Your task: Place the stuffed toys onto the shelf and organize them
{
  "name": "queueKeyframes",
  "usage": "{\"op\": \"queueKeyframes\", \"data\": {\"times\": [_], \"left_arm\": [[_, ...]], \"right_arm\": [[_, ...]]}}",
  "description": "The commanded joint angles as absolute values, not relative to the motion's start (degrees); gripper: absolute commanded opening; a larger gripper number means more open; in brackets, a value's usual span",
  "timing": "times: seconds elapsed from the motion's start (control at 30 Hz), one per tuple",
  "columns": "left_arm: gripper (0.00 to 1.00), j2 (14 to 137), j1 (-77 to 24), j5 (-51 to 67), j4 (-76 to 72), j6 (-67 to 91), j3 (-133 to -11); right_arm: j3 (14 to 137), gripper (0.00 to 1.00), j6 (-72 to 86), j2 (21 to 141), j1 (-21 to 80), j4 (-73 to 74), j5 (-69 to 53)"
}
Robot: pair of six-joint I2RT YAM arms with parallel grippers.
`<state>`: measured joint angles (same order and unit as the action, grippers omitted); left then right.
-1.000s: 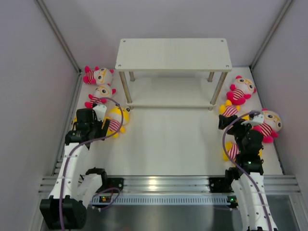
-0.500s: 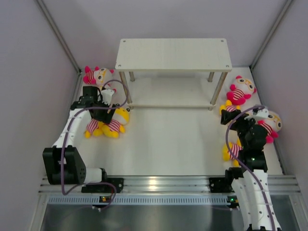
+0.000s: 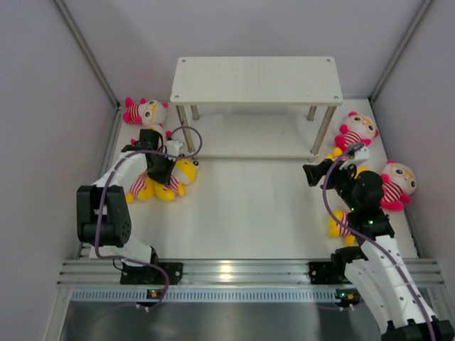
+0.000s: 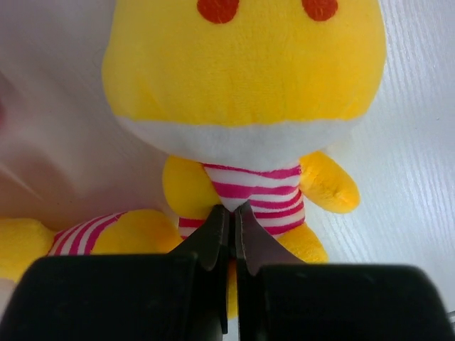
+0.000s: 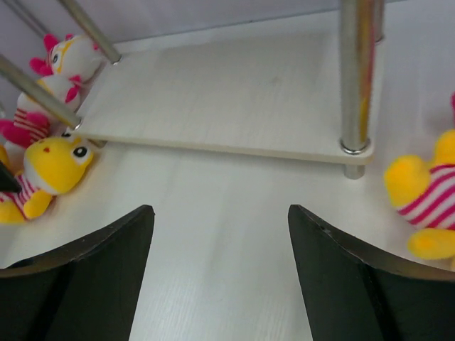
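The yellow doll [image 4: 242,71] is a plush with a big round yellow head, two orange-red spots on its face, a white band under the chin, stubby yellow arms and a shirt striped red and white. It lies face up near the left edge of the table [image 3: 249,209], just in front of the left front leg of the shelf [image 3: 256,79]. The left gripper [image 4: 231,213] has its fingers pressed together low on the shirt, with a small fold of cloth drawn in between the tips. A second yellow doll [image 3: 138,188] lies against it on the side toward the left edge. Toward the far left corner are a pink-limbed doll [image 3: 146,112] and another pink one [image 5: 28,117], partly under the left arm. The shelf stands at the middle of the far edge, two pale boards on thin metal legs [image 5: 355,78]. Along the right edge lie a right pink doll [image 3: 357,130] beside the right front leg, a right yellow doll [image 5: 426,199] just in front of it, an edge pink doll [image 3: 397,183] and a near yellow doll [image 3: 340,224]. The right gripper [image 5: 220,270] hangs before that leg, fingers spread wide with nothing between them. Between the two clusters the table's middle is open white surface up to the shelf. Grey walls [image 3: 43,142] close the left and right edges, and a metal rail [image 3: 242,270] runs along the near edge.
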<state>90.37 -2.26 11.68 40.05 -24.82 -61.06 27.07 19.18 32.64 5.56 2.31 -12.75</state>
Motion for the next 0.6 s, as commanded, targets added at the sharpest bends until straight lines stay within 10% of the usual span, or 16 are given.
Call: {"op": "queueKeyframes", "data": {"times": [0.0,0.57], "left_arm": [[0.00,88.95,-2.46,15.19,39.29,-25.58,-59.15],[0.00,73.57,-1.93,33.05,61.08,-14.60,-75.23]], "right_arm": [[31.20,0.77,13.98,36.02,15.07,-3.59,-13.80],[61.95,0.75,-10.37,80.14,62.48,-21.10,-8.44]]}}
